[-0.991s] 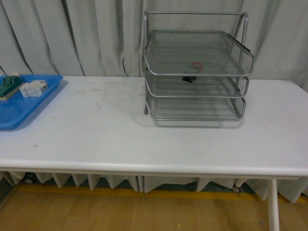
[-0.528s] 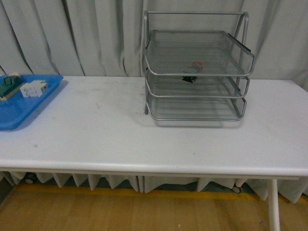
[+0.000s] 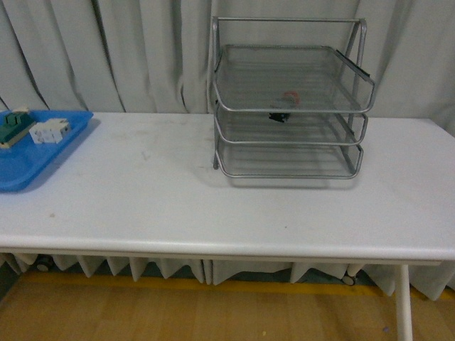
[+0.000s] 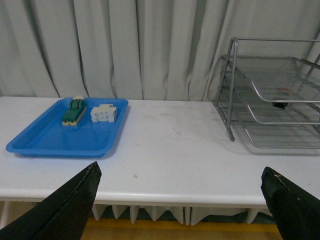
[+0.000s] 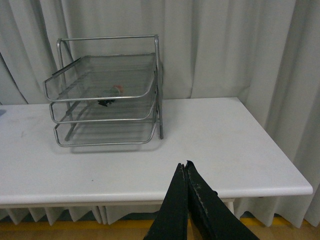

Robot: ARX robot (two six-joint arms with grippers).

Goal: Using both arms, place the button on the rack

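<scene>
nothing on the table (image 3: 178,206) has moved since a second ago. the button (image 3: 284,106) lies in the rack (image 3: 288,106), on its middle tier. left gripper (image 4: 182,200) is spread wide; right gripper (image 5: 186,172) is pressed together, empty, well back from the rack.

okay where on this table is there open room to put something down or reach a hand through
The widest bare patch is the table between the blue tray on the left and the rack. The strip in front of the rack and the end to its right are also bare. The tray's far part holds two switch blocks; the rack's middle tier holds the button.
</scene>
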